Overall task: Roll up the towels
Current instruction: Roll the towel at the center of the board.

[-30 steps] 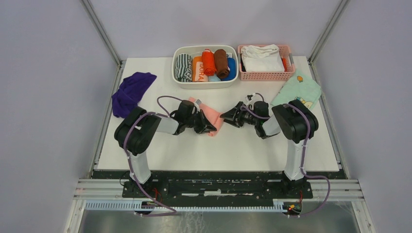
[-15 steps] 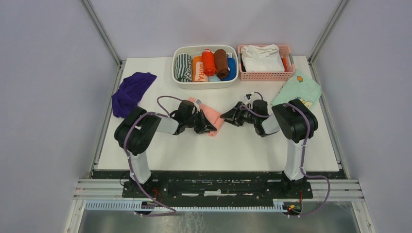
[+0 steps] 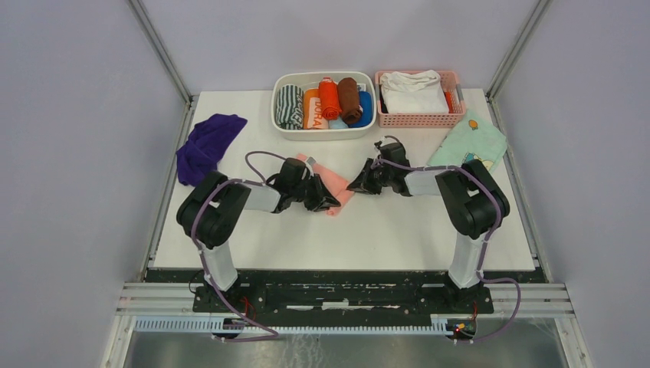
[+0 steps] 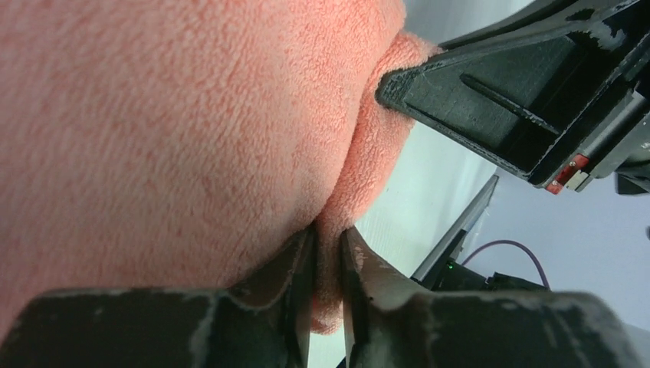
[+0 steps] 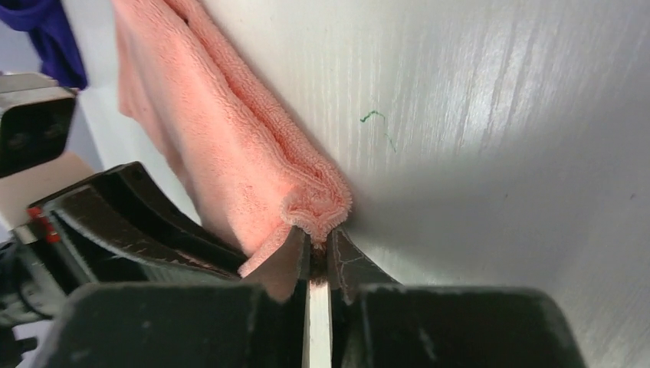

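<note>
While the top camera looks down, the left gripper (image 3: 325, 202) and the right gripper (image 3: 357, 185) meet nose to nose at the centre of the frame, and between them lies the salmon-pink towel (image 3: 336, 183), a narrow folded strip on the white table (image 3: 368, 230). The purple towel (image 3: 205, 146) sits crumpled at the left edge of the table, right beside the left arm's elbow. Along the top of the frame a white tub (image 3: 325, 134) holds rolled cloths, a pink basket (image 3: 418, 120) stands just beside it to the right with a white folded cloth inside, and a mint-green cloth (image 3: 469, 144) lies behind the right arm. Over to the left wrist view: pink terry fills the left and centre of the frame, and the two dark fingers (image 4: 280, 272) at the bottom are clamped tight on a fold of it, with the other claw looming at the upper right. Now the right wrist view: the pink strip runs from the upper left down to the bottom centre, where this claw's tips are pinched together on its folded end, the purple towel peeking in at the upper left corner.
</note>
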{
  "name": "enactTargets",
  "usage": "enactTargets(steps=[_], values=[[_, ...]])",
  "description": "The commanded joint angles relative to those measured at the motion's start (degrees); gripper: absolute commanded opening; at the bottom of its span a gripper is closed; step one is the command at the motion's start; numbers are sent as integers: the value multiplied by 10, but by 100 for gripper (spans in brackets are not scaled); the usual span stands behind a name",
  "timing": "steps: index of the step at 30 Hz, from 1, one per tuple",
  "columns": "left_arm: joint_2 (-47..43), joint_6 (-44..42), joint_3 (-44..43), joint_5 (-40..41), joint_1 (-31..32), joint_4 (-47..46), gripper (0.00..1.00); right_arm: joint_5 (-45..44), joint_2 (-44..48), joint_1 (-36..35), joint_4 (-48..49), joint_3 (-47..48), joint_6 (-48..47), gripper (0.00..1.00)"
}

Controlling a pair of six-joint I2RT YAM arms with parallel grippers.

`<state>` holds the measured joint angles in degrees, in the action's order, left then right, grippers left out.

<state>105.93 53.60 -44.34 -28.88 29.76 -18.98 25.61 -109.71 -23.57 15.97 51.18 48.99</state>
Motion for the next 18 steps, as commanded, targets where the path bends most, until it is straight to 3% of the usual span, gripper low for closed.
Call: enactTargets(steps=[1,5,10,15,16,18], values=[[-48,-47,15,77,-1,104,31,-111,23,-18,-250,52,-57,4],[-130,-110,0,183,32,178,47,-165,39,-32,-358,105,-62,0],[-202,-223,-47,404,150,252,61,-171,44,-36,-413,142,-53,0],[-205,-326,-68,573,273,227,66,-170,38,-36,-440,163,-41,0],[-189,-381,-73,624,316,199,67,-166,37,-37,-443,168,-36,0],[-172,-417,-75,650,352,178,68,-163,34,-37,-447,172,-34,0]])
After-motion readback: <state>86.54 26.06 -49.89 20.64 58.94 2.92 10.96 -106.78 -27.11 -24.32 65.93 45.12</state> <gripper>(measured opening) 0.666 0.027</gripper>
